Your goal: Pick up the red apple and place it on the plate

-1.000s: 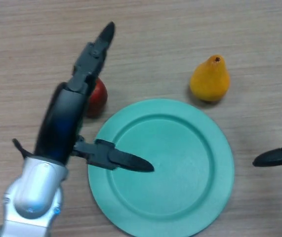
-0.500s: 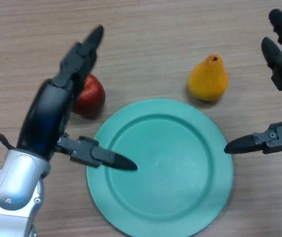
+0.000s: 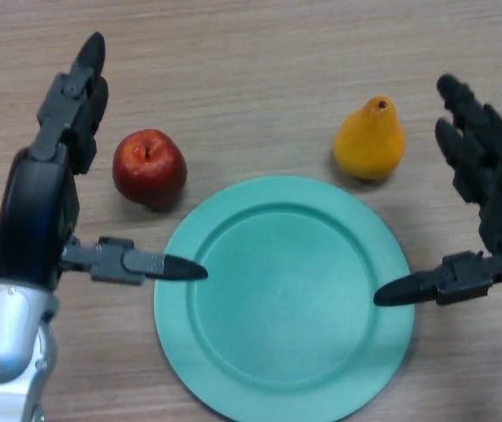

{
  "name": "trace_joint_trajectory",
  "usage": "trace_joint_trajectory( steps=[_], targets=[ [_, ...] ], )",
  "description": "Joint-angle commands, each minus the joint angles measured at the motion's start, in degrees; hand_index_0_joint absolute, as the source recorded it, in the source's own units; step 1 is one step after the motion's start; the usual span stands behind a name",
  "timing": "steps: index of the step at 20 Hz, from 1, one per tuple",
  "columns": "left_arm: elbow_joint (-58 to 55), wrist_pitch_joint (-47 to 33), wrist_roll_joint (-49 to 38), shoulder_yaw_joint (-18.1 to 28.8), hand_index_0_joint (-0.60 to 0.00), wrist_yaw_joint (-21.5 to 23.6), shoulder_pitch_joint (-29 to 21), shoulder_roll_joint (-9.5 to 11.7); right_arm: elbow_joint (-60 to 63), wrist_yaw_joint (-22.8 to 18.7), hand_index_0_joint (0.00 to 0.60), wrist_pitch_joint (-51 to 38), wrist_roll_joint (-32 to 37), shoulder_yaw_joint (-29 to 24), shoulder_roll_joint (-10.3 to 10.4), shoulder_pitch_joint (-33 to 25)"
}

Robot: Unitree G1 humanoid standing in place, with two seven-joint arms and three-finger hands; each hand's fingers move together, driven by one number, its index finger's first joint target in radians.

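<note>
So here we've got the red apple (image 3: 149,167) sitting upright on the wooden table (image 3: 259,61), stem dimple facing up, just off the upper-left edge of the green plate (image 3: 233,369) — close to the rim but not on it. Our left hand (image 3: 40,211) is over on the left side, fingers stretched straight out toward the top and the thumb sticking out sideways so its tip reaches the plate's left rim; it's spread wide and holding nothing, with the apple in the gap between thumb and fingers but not touched. Our right hand (image 3: 497,202) mirrors that on the right — fingers straight, thumb poking in over the plate's right edge, nothing in it. A yellow pear (image 3: 370,141) stands just above the plate's upper right, near the right hand's fingers.
</note>
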Motion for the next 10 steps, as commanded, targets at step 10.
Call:
trace_joint_trajectory(
  steps=[10],
  targets=[
    [-7.6,-5.1,-4.1,7.6,0.000,-6.4,1.2,3.4,-12.5,-3.6,0.000,-3.7,-0.1,-1.0,0.0,0.1]
  ],
)
